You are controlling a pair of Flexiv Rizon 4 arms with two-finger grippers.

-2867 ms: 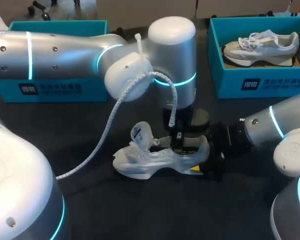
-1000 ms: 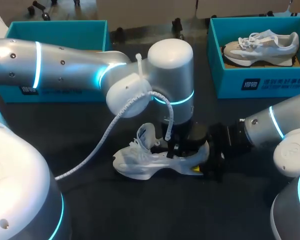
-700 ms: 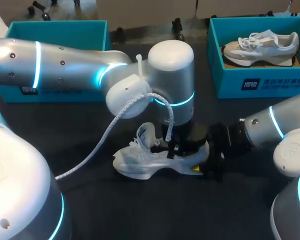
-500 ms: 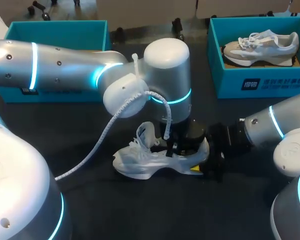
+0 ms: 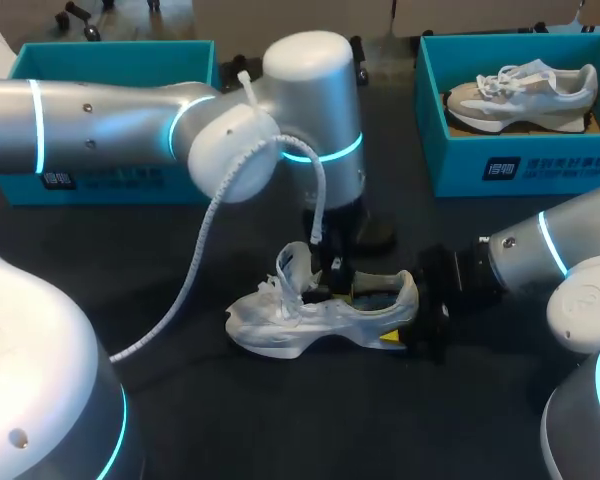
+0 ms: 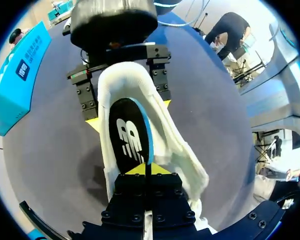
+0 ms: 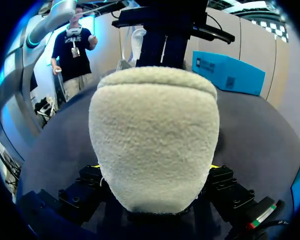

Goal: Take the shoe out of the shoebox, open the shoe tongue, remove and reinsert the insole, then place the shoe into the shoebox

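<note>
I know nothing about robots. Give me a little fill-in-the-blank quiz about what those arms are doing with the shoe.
The right pincer grips the white shoe by its ___. The left pincer pinches the dark ___ inside that shoe. A second shoe lies in a ___.
Missing words: heel; insole; shoebox.
</note>
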